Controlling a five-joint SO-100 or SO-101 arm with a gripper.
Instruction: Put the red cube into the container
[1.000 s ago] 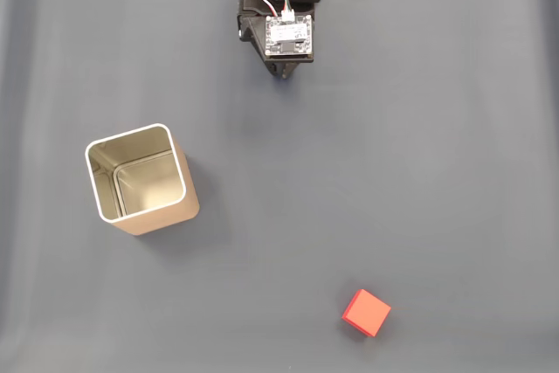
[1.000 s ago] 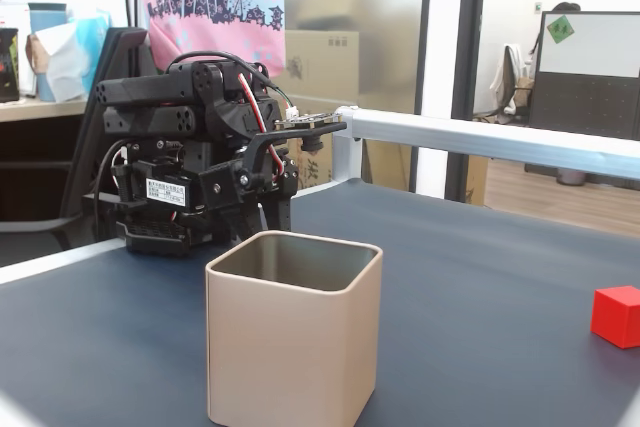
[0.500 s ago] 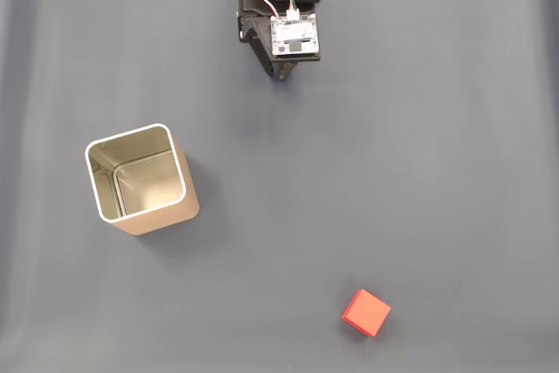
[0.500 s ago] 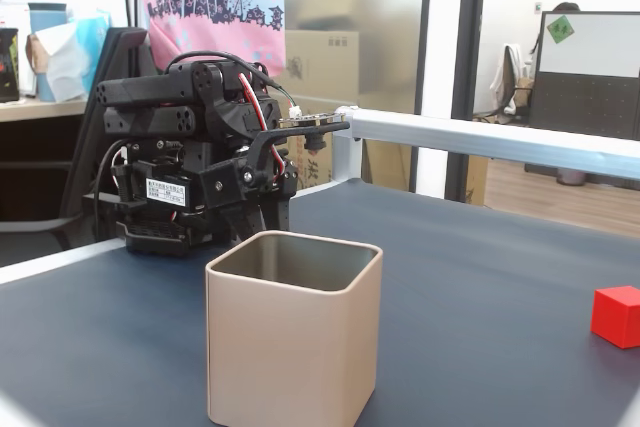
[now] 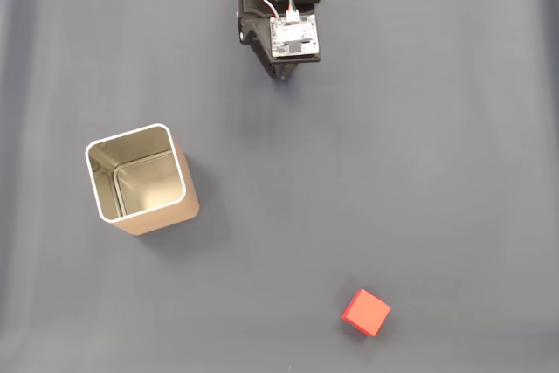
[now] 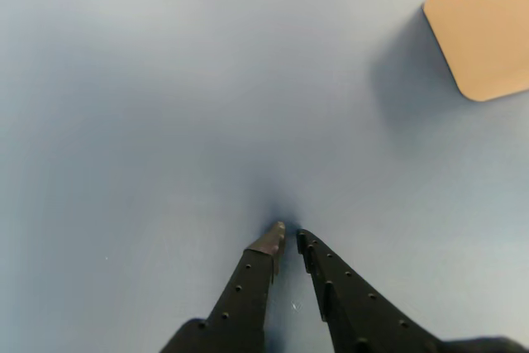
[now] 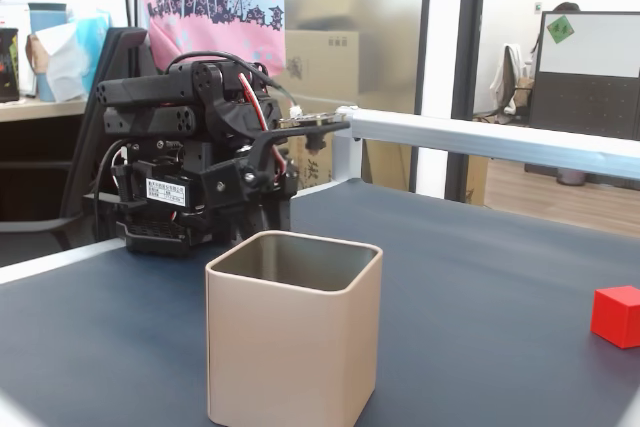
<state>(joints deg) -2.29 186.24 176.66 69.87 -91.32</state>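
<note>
Folding low against its own base, the arm holds the claw (image 6: 288, 239) just above the bare desk (image 5: 419, 128), its two dark jaws nearly touching at the tips and gripping nothing. The red cube (image 5: 366, 313) lies well apart from the claw, resting on the desk far out ahead of it and off to the right as the top-down fixed view shows it, sitting turned so that a corner rather than a flat face points back toward the arm. The container (image 5: 140, 177) stands upright and open-mouthed on the other side, ahead and to the left in that same view, nearer the claw than the cube is. In the wrist view one pale corner of it enters at the upper right. Judging from this, the reach for the cube has not yet begun, and the claw would need to open and swing away from the tin.
</note>
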